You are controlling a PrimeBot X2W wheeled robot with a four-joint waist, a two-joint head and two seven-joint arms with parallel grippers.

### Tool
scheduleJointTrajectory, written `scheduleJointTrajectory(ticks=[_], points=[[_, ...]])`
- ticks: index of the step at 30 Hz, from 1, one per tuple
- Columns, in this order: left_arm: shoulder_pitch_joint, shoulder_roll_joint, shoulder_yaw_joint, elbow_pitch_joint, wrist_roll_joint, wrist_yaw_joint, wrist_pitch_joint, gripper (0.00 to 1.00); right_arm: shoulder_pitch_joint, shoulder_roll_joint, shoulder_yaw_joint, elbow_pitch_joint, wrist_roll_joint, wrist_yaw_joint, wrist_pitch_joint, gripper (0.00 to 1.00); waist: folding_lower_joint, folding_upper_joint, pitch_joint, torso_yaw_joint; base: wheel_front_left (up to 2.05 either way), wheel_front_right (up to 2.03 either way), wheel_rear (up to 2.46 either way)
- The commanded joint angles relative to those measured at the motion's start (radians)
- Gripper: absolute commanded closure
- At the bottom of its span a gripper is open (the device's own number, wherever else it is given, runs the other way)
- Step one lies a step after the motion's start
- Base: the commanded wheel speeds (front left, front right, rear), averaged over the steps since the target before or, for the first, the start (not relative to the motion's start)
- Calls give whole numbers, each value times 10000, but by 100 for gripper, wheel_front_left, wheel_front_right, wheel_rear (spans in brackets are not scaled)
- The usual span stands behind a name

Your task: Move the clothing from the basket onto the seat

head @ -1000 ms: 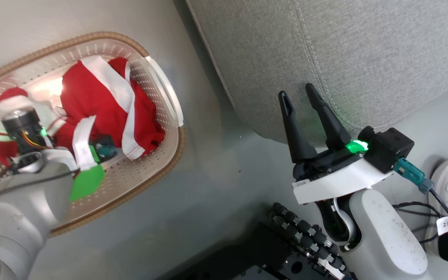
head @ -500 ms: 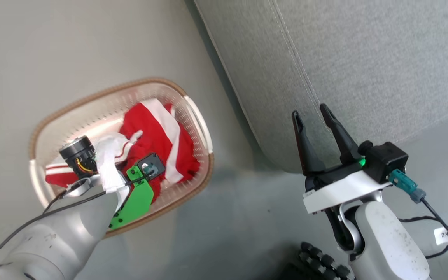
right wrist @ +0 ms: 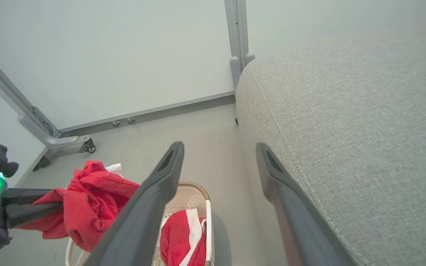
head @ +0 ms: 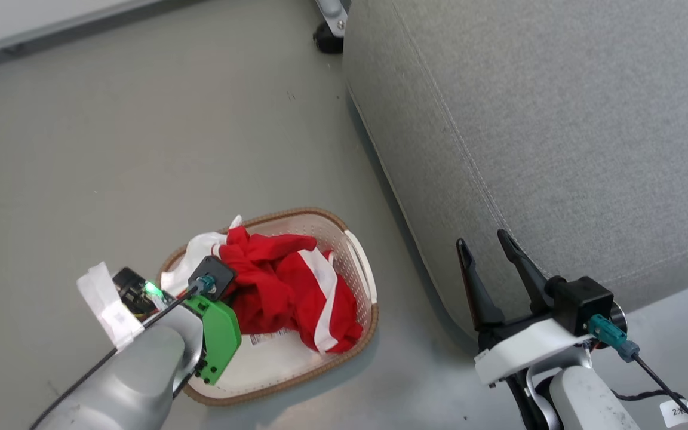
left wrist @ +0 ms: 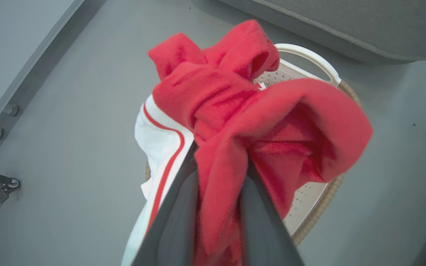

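basket (head: pixel 320 224) on floor (head: pixel 141 149), L of seat (head: pixel 559 131), clothing (head: pixel 326 310) inside

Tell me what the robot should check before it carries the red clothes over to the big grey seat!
1. Grip: left pincer shut on the held garment: ok.
2. Lift: hanging end of the held garment above the basket: cannot tell.
3. Snag: other garment, lying in the basket, free of the held one: cannot tell.
4. Landing: seat bare where it shows: ok.
5. Spare: right pincer open, holding nothing: ok.
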Motion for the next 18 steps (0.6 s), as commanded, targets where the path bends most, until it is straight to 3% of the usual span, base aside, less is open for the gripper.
scheduleJointTrajectory(ticks=[1, 8, 15, 18], points=[[440, -46, 188, -108, -339, 24, -197, 100, 291, -39, 12, 59, -102, 1, -31, 0, 1, 0, -1924, 1023, 0, 0, 0], [1196, 69, 1118, -876, -929, 230, -569, 100, 982, -100, -41, 44, -125, 1, -31, 0, 1, 0, -2900, 1405, 0, 0, 0], [2406, 335, 3008, -3177, -923, 1087, -559, 100, 1506, -262, 85, 131, -191, 1, -31, 0, 1, 0, -3458, 1715, 0, 0, 0], [3037, 356, 3982, -4395, -731, 1204, -561, 100, 1576, -287, 96, 80, -171, 1, -31, 0, 1, 0, -3550, 1727, 0, 0, 0]])
